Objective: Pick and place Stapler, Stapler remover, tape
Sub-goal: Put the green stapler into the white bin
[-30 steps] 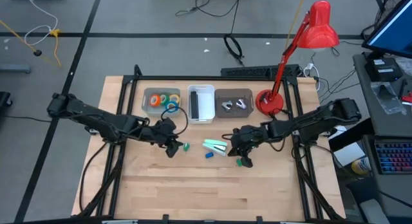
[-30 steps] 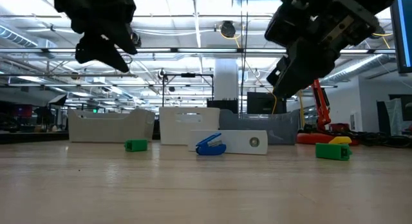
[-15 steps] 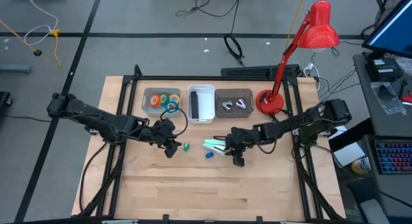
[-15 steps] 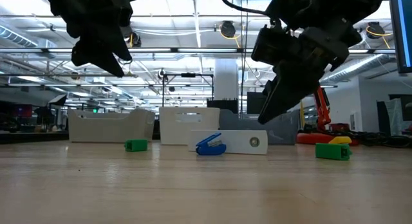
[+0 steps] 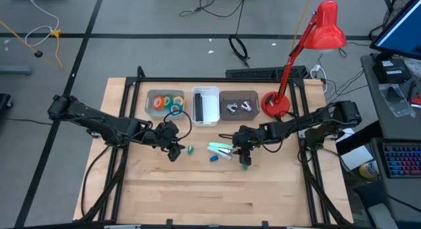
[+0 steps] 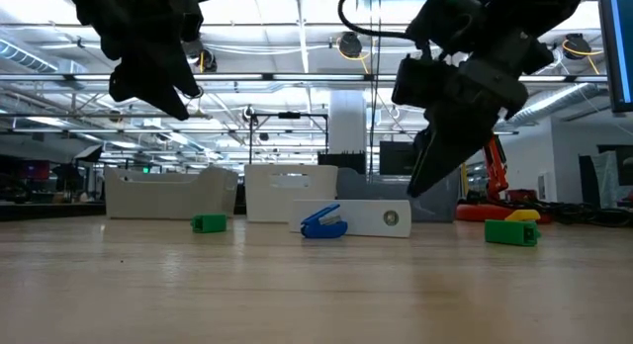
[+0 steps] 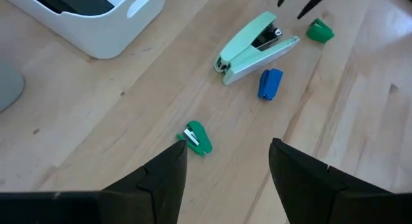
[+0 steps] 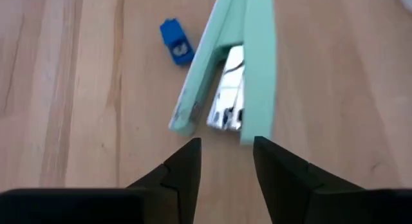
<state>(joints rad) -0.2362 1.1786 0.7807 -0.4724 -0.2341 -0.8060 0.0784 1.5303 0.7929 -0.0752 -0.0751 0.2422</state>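
Observation:
A mint-green stapler point(image 5: 220, 149) lies on the table's middle, with a small blue stapler beside it toward the near edge. A small green stapler lies to their left. My right gripper point(image 8: 224, 161) hovers open just short of the mint stapler's point(image 8: 232, 76) right end and touches nothing. My left gripper point(image 7: 225, 179) hangs open above the small green stapler point(image 7: 195, 138). Rolls of tape point(image 5: 166, 102) lie in the far-left tray.
A small green piece point(image 5: 245, 166) lies on the table just near of my right gripper. At the far side stand a white tray point(image 5: 205, 105) holding a dark stapler, a grey tray point(image 5: 238, 105) with removers, and a red lamp point(image 5: 276, 104).
My right gripper has come down and tipped more steeply toward the table. It has shifted a little toward the table's left, toward the mint stapler. The things on the table lie where they were.

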